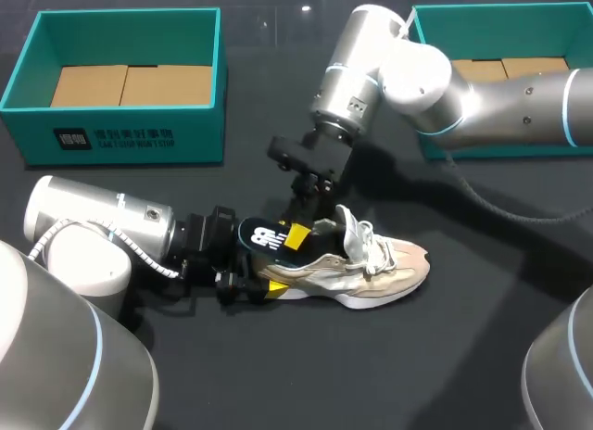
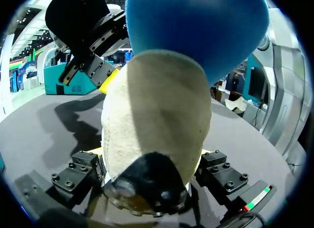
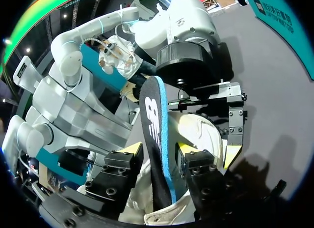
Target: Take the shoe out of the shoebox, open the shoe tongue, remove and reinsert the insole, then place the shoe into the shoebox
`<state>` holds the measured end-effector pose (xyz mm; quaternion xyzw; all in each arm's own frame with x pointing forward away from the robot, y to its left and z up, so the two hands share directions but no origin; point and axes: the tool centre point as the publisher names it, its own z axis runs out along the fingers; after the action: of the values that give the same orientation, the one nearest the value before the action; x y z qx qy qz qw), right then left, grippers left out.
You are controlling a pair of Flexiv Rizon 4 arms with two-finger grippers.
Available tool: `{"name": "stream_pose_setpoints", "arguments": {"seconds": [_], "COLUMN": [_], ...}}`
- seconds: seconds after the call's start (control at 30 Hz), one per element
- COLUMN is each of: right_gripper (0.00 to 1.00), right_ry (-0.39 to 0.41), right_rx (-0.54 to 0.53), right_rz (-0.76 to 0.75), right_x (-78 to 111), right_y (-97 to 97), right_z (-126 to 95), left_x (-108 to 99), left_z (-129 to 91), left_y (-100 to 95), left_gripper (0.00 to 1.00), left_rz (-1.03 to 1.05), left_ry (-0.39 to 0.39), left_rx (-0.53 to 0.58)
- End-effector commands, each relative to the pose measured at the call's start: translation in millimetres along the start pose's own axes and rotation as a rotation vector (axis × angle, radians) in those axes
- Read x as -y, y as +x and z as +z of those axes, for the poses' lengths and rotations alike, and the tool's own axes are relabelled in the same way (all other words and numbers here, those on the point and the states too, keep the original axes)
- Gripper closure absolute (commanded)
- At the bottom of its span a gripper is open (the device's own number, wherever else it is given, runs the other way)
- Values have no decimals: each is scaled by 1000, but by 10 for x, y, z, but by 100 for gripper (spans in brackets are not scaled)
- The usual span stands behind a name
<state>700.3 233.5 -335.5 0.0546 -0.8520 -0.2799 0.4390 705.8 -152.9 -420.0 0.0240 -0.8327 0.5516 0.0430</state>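
Shoe point(image 1: 371, 268): beige and white with white laces, lying on its sole at the centre of the black surface point(image 1: 463, 356), toe toward the right of the frame, outside both boxes. Insole point(image 1: 264, 237): dark upper face, blue underside, raised on edge over the heel, one end down at the shoe's opening. Left gripper point(image 1: 250, 280): entering from the lower left, low over the surface, fingers pinching the shoe's heel from both sides; the left wrist view has the heel point(image 2: 152, 139) filling the gap between the fingers point(image 2: 78, 171), with the insole's blue underside point(image 2: 196, 31) above it. Right gripper point(image 1: 304, 228): entering from the upper right, pointing down over the heel, fingers point(image 3: 132, 152) closed on the insole point(image 3: 154, 134) from either face. First shoebox point(image 1: 120, 143): teal, open, upper left of the frame, tan cardboard in its bottom. Second shoebox point(image 1: 505, 31): teal, open, upper right, partly covered by the right arm, well apart from the shoe.
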Motion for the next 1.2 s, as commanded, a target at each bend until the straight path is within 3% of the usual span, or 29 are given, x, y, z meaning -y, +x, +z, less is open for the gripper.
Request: {"name": "stream_pose_setpoints", "arguments": {"seconds": [0.03,0.23,0.33,0.67,0.87,1.2], "right_gripper": [61,79,100,100,100,100], "right_ry": [-11,-17,-17,12,38,38], "right_rx": [2,5,8,31,93,93], "right_rz": [-2,-3,-6,-34,-131,-131], "right_x": [36,32,14,-144,-386,-386], "right_y": [3,29,47,122,263,263], "right_z": [35,51,50,16,-53,-53], "left_x": [-14,-14,-14,-14,-14,-14], "left_z": [9,9,9,9,9,9], "left_y": [-13,-13,-13,-13,-13,-13], "left_gripper": [100,100,100,100,100,100], "left_rz": [0,0,0,0,0,0], "left_ry": [-4,-4,-4,-4,-4,-4], "left_rx": [0,0,0,0,0,0]}}
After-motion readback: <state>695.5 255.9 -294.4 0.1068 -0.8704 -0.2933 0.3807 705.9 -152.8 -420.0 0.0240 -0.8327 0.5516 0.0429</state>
